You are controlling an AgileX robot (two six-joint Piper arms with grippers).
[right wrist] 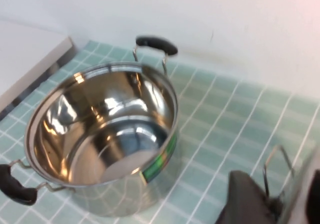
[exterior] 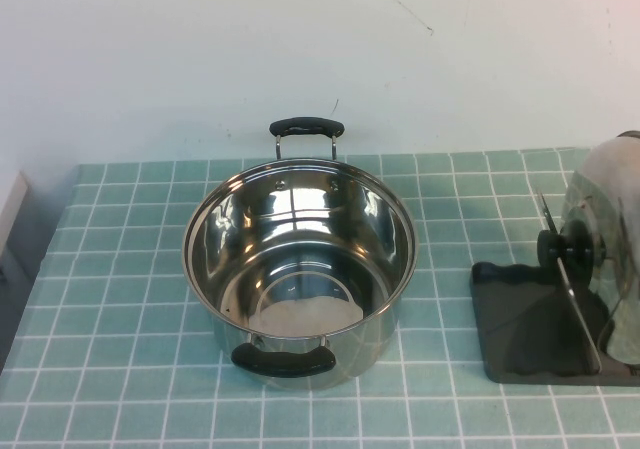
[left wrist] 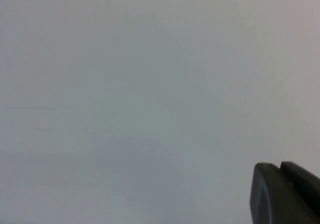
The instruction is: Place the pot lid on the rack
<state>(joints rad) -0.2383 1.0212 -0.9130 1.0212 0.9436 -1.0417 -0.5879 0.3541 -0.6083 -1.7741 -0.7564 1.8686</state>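
The shiny pot lid (exterior: 612, 209) stands on edge in the dark rack (exterior: 520, 319) at the table's right, its black knob (exterior: 563, 249) facing left. Neither arm shows in the high view. In the right wrist view my right gripper (right wrist: 282, 204) is open. One dark finger (right wrist: 245, 199) is beside a wire divider (right wrist: 277, 166), and the lid's blurred edge (right wrist: 300, 179) lies between the jaws. My left gripper (left wrist: 282, 194) is shut, empty, and faces a blank white wall.
A steel pot (exterior: 300, 269) with two black handles stands open at the table's middle, also in the right wrist view (right wrist: 100, 134). The teal tiled tabletop (exterior: 120, 299) ends at a white wall behind.
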